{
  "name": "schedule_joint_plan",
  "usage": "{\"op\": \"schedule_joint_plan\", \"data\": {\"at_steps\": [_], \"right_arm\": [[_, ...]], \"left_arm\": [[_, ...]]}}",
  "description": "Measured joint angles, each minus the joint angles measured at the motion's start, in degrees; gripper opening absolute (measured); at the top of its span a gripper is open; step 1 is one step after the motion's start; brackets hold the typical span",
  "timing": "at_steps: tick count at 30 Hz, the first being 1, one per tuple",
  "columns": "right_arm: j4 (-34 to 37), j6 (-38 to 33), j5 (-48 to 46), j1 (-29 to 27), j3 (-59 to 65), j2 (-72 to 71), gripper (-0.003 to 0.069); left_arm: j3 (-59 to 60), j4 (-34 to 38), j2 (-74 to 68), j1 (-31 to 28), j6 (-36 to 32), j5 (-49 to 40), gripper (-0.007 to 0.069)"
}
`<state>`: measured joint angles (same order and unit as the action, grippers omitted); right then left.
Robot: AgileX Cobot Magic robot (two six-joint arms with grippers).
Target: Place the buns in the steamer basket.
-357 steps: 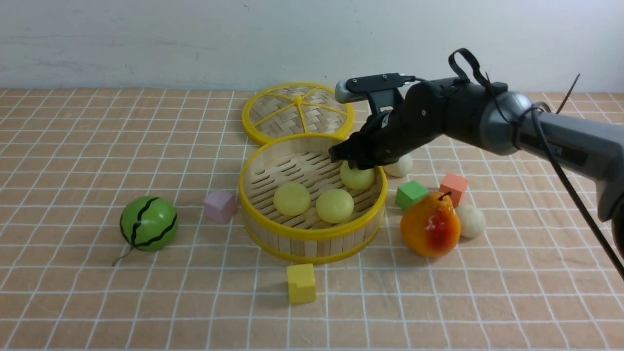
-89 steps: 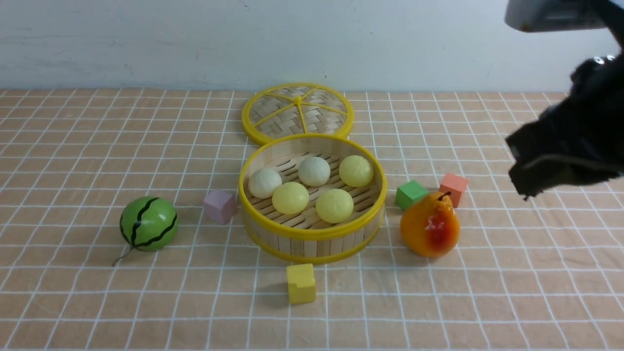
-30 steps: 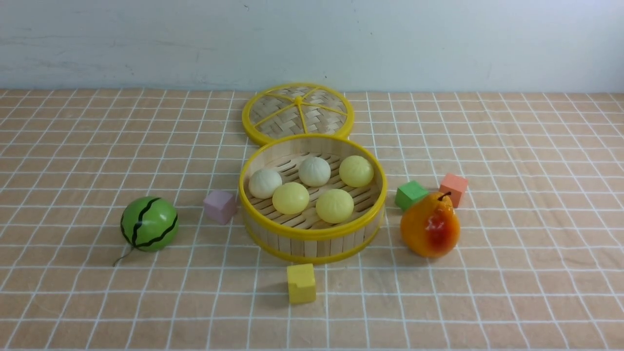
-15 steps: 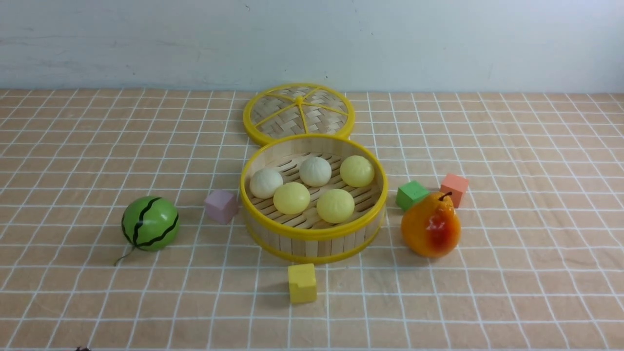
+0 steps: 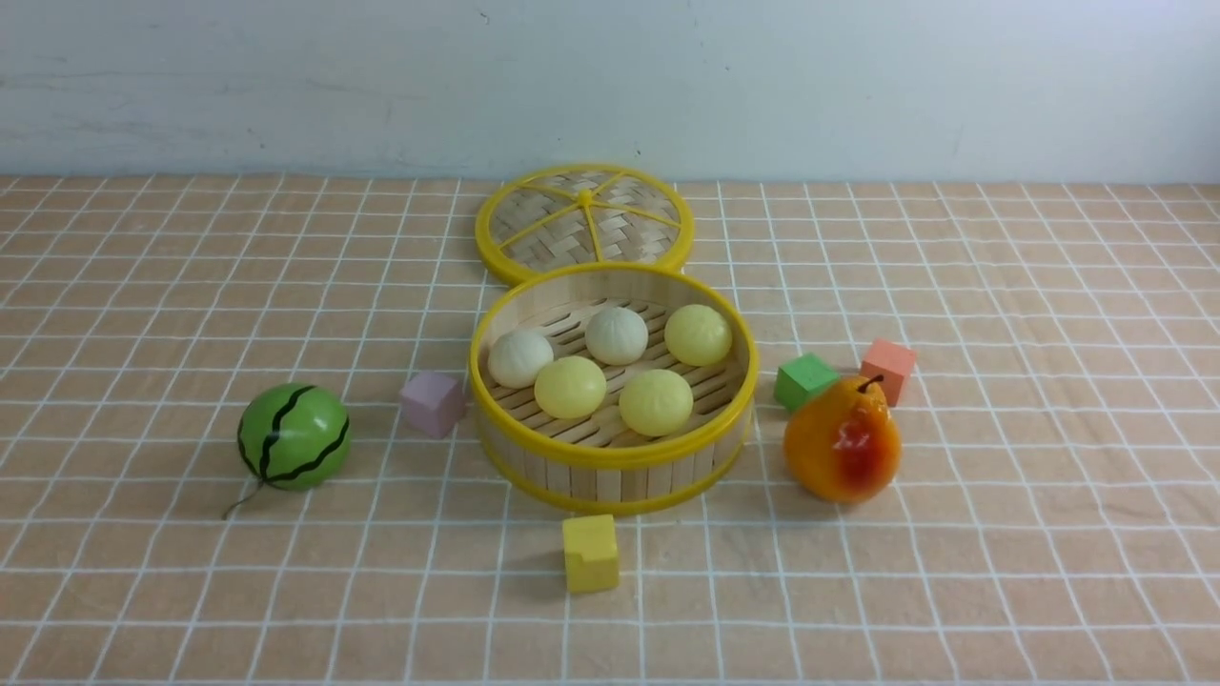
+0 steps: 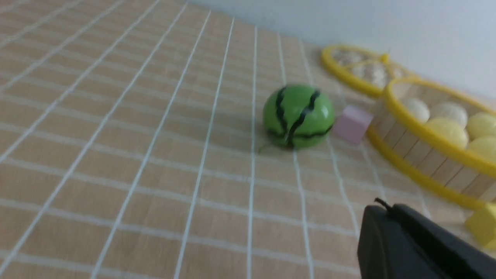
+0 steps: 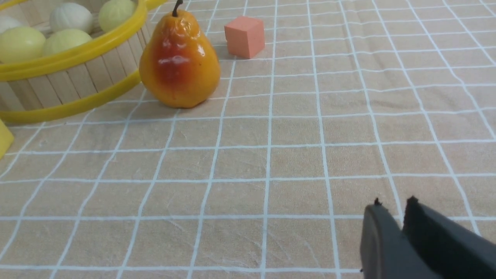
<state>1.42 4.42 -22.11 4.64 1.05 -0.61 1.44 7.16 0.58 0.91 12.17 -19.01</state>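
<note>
Nearest, both arms sit low and drawn back at the near side of the worktop (image 5: pixel 953 610), the left jaws (image 6: pixel 383 207) clenched on nothing and the right jaws (image 7: pixel 395 207) parted by a small gap, nothing between them. Beyond the yellow block (image 5: pixel 591 554), the steamer basket (image 5: pixel 610 457) holds all five buns (image 5: pixel 656 402) on its slats, so the loading looks finished and the next move seems only to keep the arms parked, with the woven lid (image 5: pixel 543 229) lying just behind on the far side.
</note>
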Motion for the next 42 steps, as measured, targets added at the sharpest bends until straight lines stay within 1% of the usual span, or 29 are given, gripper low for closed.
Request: {"op": "schedule_joint_plan", "data": {"at_steps": [4,42], "right_arm": [[0.00,0.05,0.00,0.00,0.00,0.00,0.0099],[0.00,0.05,0.00,0.00,0.00,0.00,0.0142]], "left_arm": [[0.35,0.62,0.00,0.24,-0.16,-3.01,-0.0013],[0.35,1.00,0.00,0.53,-0.16,-2.58,-0.0011]]}}
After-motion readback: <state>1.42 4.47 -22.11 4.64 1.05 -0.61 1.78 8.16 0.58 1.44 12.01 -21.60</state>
